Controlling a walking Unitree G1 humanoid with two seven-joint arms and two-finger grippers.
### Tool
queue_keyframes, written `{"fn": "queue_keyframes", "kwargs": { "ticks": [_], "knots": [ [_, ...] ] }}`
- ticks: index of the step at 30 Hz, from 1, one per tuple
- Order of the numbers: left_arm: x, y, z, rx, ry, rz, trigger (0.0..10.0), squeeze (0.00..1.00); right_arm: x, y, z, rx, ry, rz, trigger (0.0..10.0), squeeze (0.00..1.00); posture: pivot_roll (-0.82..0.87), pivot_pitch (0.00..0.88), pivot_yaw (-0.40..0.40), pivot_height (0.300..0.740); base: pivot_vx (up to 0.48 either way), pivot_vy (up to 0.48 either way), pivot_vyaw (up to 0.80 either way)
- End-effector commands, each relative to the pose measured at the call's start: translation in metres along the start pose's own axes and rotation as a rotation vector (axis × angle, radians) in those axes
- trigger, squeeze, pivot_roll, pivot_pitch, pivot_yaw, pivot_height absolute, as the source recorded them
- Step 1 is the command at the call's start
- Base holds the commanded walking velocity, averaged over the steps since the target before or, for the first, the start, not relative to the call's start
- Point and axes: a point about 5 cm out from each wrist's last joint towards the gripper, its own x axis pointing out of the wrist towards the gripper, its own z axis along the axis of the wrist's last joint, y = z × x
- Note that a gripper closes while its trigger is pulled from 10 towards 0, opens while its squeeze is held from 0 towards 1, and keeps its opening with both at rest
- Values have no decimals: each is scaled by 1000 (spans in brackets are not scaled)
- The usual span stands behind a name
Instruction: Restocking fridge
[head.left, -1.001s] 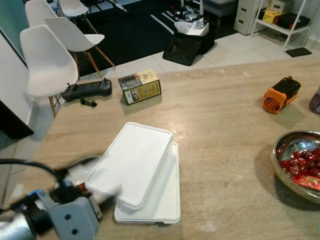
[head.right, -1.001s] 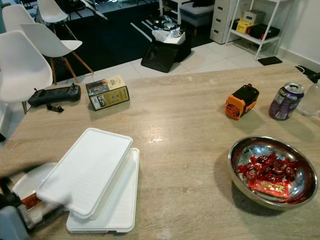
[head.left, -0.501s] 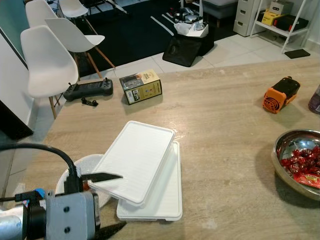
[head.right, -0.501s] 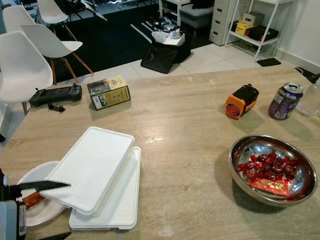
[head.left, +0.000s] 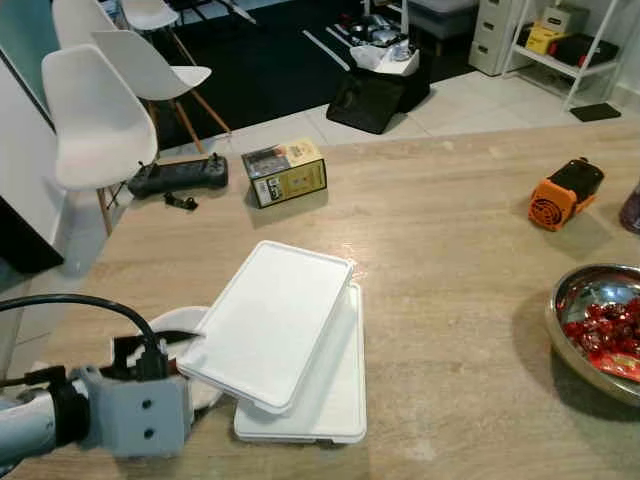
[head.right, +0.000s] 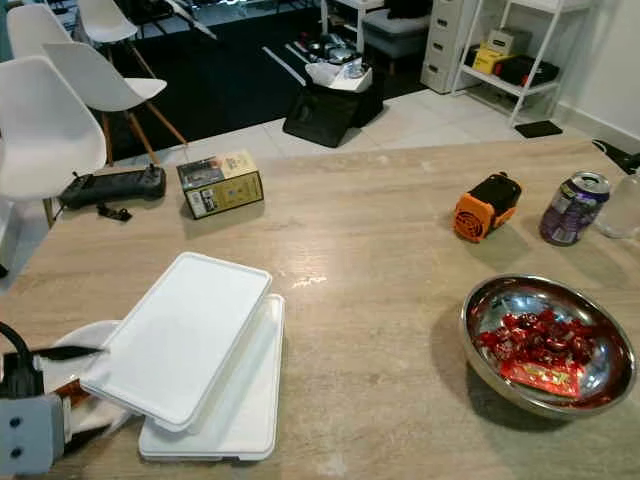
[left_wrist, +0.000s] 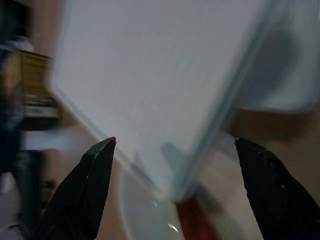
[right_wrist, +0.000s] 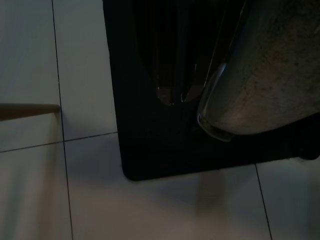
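Left hand (left_wrist: 172, 145) at lower left of the table (head.left: 450, 250) is spread wide, gripping nothing, fingers straddling the tilted white lid (head.left: 268, 320) propped over a small white dish (head.right: 75, 345), seemingly lining up to grab it.

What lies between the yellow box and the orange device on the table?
Only bare wooden table lies between the yellow box and the orange device, as the right eye view shows.
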Motion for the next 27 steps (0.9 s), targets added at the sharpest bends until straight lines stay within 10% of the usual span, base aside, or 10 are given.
{"fn": "queue_keyframes", "kwargs": {
  "ticks": [1, 18, 27],
  "knots": [
    [6, -9, -5, 12, -8, 12, 9961, 0, -1, 3, -4, 2, 21, 9, 10000, 0, 112, 113, 62, 740, 0, 0, 0],
    [50, -10, 4, 178, -166, 136, 10000, 0, -1, 3, -5, 0, 22, 10, 10000, 0, 102, 122, 53, 740, 0, 0, 0],
    [56, -15, -26, 277, -8, 108, 10000, 0, -2, 7, -7, 15, 19, 10, 10000, 0, 87, 128, 65, 740, 0, 0, 0]
  ]
}}
